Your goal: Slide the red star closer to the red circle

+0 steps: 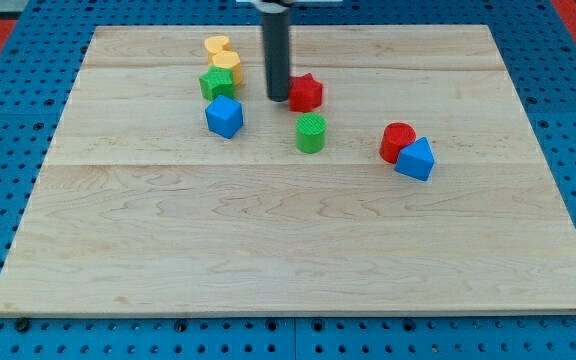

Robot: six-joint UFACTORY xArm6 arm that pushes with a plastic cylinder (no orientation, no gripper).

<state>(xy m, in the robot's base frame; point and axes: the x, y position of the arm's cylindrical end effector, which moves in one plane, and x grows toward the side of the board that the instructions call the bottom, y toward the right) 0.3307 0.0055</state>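
The red star (307, 92) lies on the wooden board (298, 240) near the view's top, just right of centre. My tip (277, 98) stands right against its left side. The red circle (397, 141) sits lower and to the view's right, touching a blue triangle block (415, 159) at its lower right. A green circle (311, 132) lies between the star and the red circle, just below the star.
A yellow block (222, 55), a green star (217, 83) and a blue cube (224, 116) stand in a column left of my tip. A blue pegboard (8, 120) surrounds the board's edges.
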